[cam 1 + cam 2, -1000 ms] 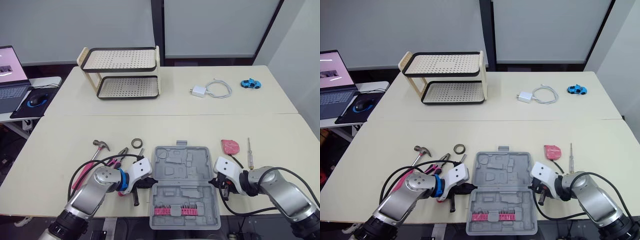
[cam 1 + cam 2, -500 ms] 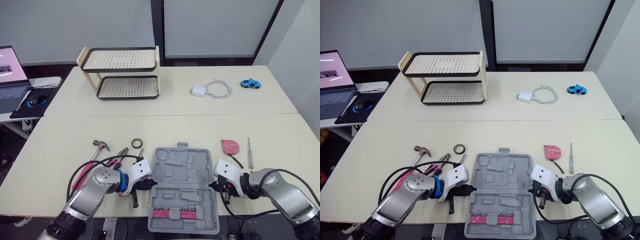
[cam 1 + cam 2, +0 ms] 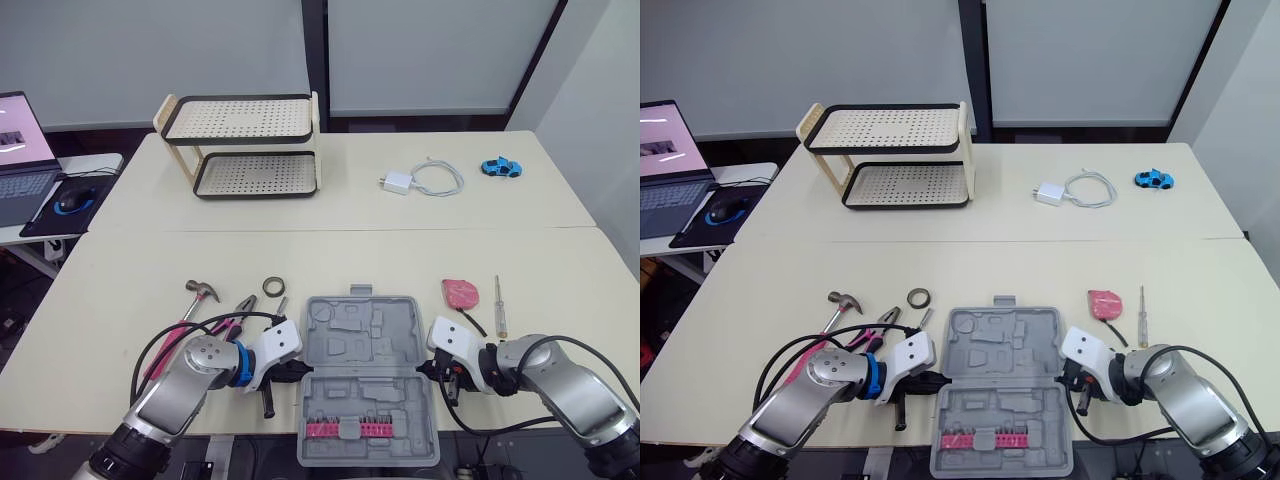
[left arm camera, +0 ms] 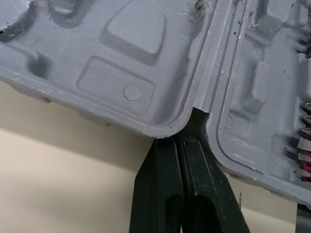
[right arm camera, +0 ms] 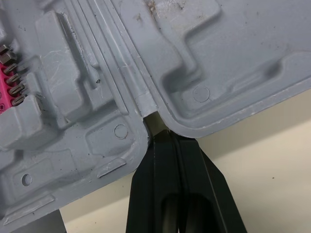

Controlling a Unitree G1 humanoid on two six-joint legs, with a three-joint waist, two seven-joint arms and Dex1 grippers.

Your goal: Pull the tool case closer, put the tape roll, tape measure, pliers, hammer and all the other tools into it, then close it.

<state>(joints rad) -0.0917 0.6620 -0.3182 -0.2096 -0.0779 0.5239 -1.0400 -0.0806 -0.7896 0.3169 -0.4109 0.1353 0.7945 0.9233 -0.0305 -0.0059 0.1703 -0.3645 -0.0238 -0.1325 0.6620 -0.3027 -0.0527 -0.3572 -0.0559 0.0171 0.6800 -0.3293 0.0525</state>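
Big cream tabletop [image 3: 330, 255]. Way off at 11 o'clock there's a two-shelf rack [image 3: 245, 145] with perforated trays.

The grey tool case [image 3: 350, 318] lies flat open at the 6 o'clock edge of the tabletop, lid half farther out and base half nearest. The base holds a pink strip of screwdriver bits [image 3: 348, 428] along its near side.

The left gripper [image 4: 181, 141] is at the case's 9 o'clock side, fingers squeezed tight together with the tips poked into the hinge notch. The right gripper [image 5: 167, 136] is the same at 3 o'clock: pinched closed, tips at the hinge gap.

Loose stuff sits around the case, none of it inside. The hammer [image 3: 195, 300] and pliers [image 3: 236, 314] are at about 10 o'clock, just beyond the left arm. The screwdriver [image 3: 498, 305] and red tape measure [image 3: 460, 293] are at 2 o'clock. The tape roll [image 3: 273, 286] is at 11 o'clock. A white charger with cable [image 3: 425, 180] and a little blue toy car [image 3: 498, 167] are well apart from everything, at 1 o'clock.
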